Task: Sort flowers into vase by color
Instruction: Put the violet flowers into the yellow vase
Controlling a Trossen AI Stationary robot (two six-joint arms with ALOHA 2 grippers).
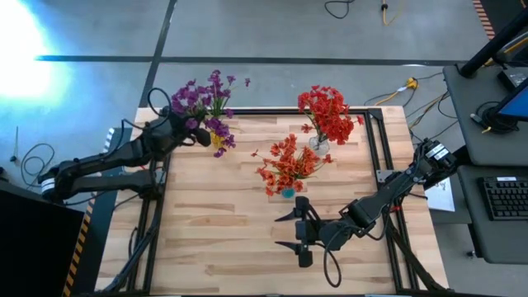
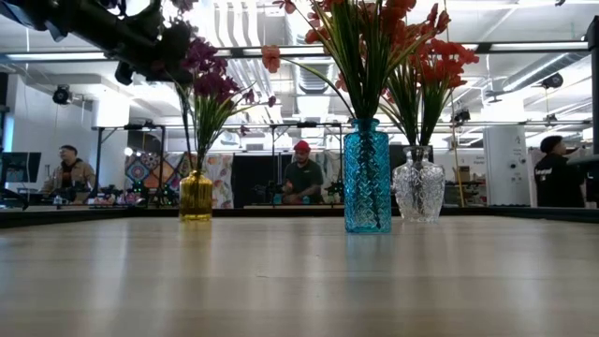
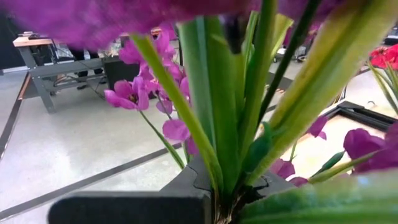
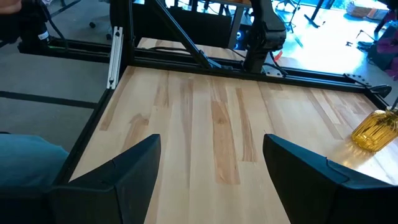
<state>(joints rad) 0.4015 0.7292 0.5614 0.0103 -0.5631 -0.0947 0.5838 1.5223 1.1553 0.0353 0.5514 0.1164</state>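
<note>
Left end effector (image 1: 200,137) is pressed together on the stems of the purple flowers (image 1: 206,92), just above the yellow vase (image 1: 219,142) at the far left part of the bench (image 1: 214,223). In the left wrist view, green stems (image 3: 227,124) run up through the closed fingers (image 3: 186,186), with purple blossoms all around. In the low view, the left arm reaches in from above over the yellow vase, which stands upright with the purple sprigs rising from it.

Right end effector (image 1: 299,232) hangs well above the near centre of the bench, its fingers (image 4: 124,171) spread wide with only bare wood between them. It holds nothing and is well apart from all three vases.

Red flowers (image 1: 285,163) stand in the blue vase (image 2: 367,176) near the middle of the bench. A second bunch of red flowers (image 1: 327,111) stands in the clear glass vase (image 2: 418,185) at the far side, just to the right of the blue one in the low view. Both vases are upright.

No loose sprigs can be seen lying on the bench.

People show in the room beyond the bench, one in a red cap (image 2: 301,147).
</note>
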